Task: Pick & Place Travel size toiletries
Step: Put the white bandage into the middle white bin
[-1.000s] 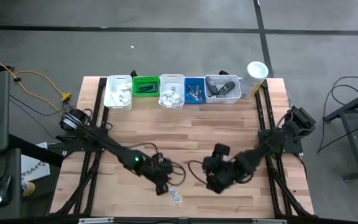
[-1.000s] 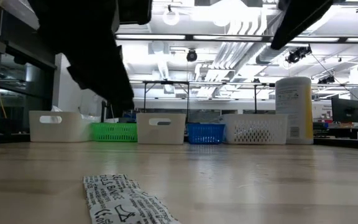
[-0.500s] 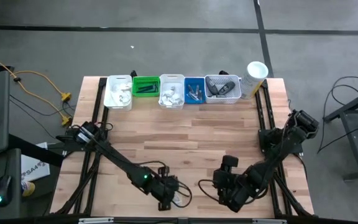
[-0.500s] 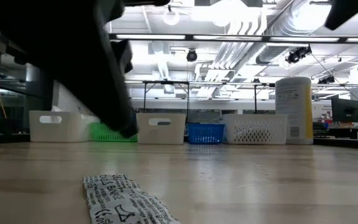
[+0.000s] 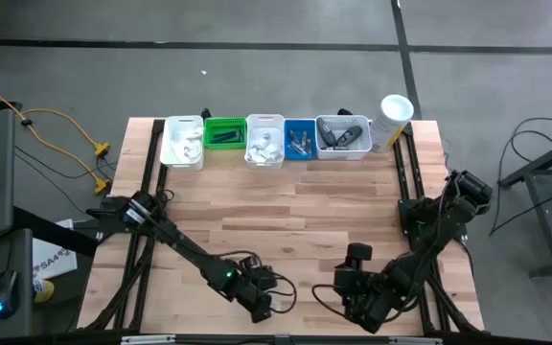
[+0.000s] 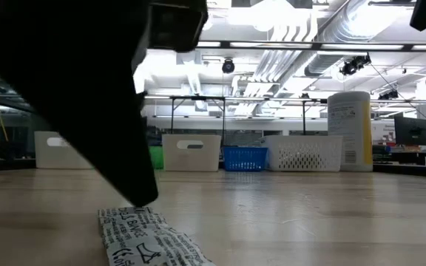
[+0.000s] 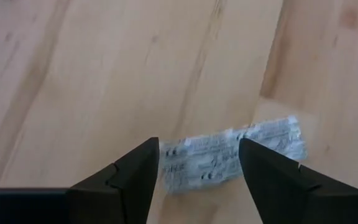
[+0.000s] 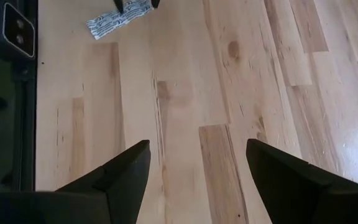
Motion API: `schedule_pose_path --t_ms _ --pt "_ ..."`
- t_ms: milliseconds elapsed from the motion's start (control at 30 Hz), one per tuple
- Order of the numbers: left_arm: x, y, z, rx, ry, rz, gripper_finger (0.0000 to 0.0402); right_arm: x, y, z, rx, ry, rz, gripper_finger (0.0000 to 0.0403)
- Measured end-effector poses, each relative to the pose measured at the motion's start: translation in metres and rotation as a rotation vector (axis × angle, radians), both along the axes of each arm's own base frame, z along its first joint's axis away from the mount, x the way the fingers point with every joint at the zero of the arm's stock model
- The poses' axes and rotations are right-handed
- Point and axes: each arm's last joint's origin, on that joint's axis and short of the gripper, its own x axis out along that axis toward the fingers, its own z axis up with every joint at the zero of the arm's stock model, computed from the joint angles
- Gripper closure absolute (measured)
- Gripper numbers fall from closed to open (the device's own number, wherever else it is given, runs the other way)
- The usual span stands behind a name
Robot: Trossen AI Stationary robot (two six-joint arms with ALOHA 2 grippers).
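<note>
Crinkled white foil printed with dark lettering makes up the sachet, which lies flat on the pale wooden table near its front edge, well apart from the row of bins at the far side. It looks very light, thin and limp, likely to bend or slide on the smooth boards instead of lifting cleanly; its flatness leaves little to grab from above. The best hold is probably across its narrow width near the middle, with the fingertips pressed down to the wood so they scrape under the edges, and only gentle force, since the foil could buckle or slip out.

The left gripper hangs directly over the sachet with its jaws spread apart, one finger just off the packet's left end and the other over its middle, so the sachet runs lengthwise from finger to finger and on past the right one. In the low view the dark finger tip comes down to just about the packet's rear end; whether it touches I cannot tell. Nothing is pinched yet.

The right gripper waits over bare boards nearby, jaws spread and empty, the sachet lying well ahead of it
</note>
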Motion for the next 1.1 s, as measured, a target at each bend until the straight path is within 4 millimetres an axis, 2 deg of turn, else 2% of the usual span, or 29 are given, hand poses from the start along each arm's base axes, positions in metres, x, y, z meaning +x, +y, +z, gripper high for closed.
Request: schedule_pose_path --t_ms 333,633,733,900,1100 --pt "-0.002 -0.007 -0.016 0.078 0.009 -0.018 0.0179 -0.002 0.002 0.0 0.0 0.01 0.013 0.0143" --pt "-0.005 -0.011 -0.051 0.206 0.092 -0.1 0.0179 -0.003 0.002 0.0 0.001 0.014 0.017 0.0143" --pt "-0.006 -0.011 -0.056 0.216 0.117 -0.098 0.0187 -0.003 0.002 0.0 0.002 0.013 0.017 0.0143" --pt "-0.007 -0.009 -0.057 0.215 0.13 -0.096 0.0243 -0.003 0.002 0.0 0.002 0.013 0.016 0.0143" --pt "-0.007 -0.009 -0.057 0.205 0.135 -0.1 0.0356 -0.003 0.002 0.0 0.003 0.013 0.016 0.0143"
